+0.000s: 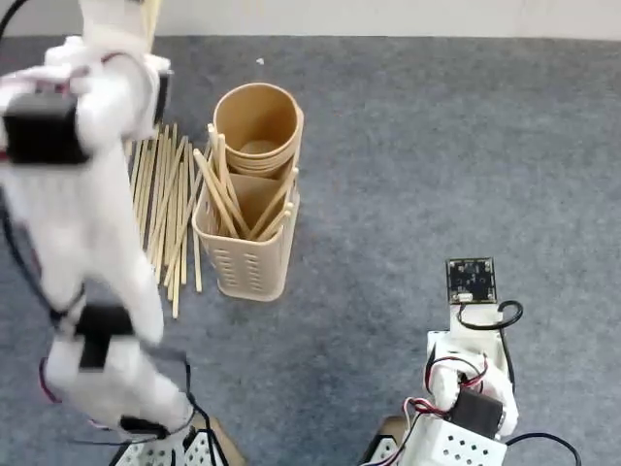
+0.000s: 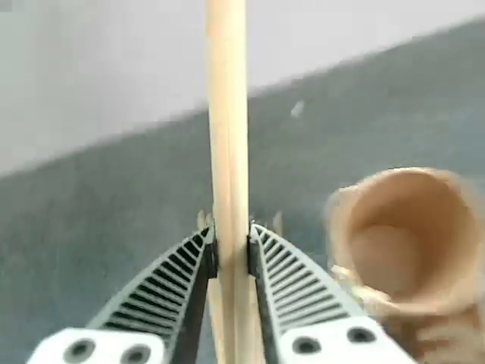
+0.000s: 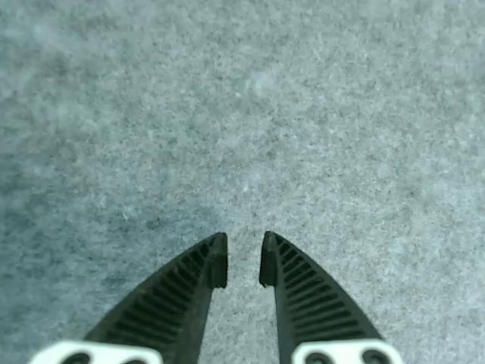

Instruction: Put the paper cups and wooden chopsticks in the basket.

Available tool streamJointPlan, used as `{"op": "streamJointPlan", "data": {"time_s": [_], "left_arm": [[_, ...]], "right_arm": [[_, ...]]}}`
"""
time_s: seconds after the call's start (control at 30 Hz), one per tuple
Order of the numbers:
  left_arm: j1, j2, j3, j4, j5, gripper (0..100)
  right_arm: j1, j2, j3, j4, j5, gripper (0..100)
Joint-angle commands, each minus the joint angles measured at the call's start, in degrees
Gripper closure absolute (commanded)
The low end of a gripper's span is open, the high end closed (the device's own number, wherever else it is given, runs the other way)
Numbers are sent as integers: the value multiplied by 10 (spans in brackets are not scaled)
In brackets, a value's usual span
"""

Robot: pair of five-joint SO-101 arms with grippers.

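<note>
Grey felt-like mat [image 1: 437,146] covers the whole tabletop: fuzzy, mottled, one plain colour. Pale wall [image 1: 388,15] runs as a narrow strip along the far edge in the high view. In the left wrist view it is a plain off-white, meeting the mat along a straight line. Small white speck [image 1: 259,61] lies on the mat near the far edge. Light is even and diffuse, shadows soft. In the right wrist view the mat is seen close up: grainy fibres, some patches darker than others.

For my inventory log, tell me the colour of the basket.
The basket is pale beige with slotted walls; the high view shows it best.
</note>
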Motion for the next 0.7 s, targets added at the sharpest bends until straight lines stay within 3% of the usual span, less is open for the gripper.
{"op": "streamJointPlan", "data": {"time_s": [0.0, 0.1, 0.3, 0.47, 0.67], "left_arm": [[60, -232, 157, 3, 44, 987], [85, -351, 339, -25, 55, 983], [118, -473, 637, -284, 69, 986], [136, -488, 695, -403, 113, 987], [179, -487, 701, -445, 113, 987]], "right_arm": [[8, -1, 89, 0, 5, 910], [8, -1, 89, 0, 5, 910], [8, -1, 89, 0, 5, 910], [8, -1, 89, 0, 5, 910], [8, -1, 89, 0, 5, 910]]}}
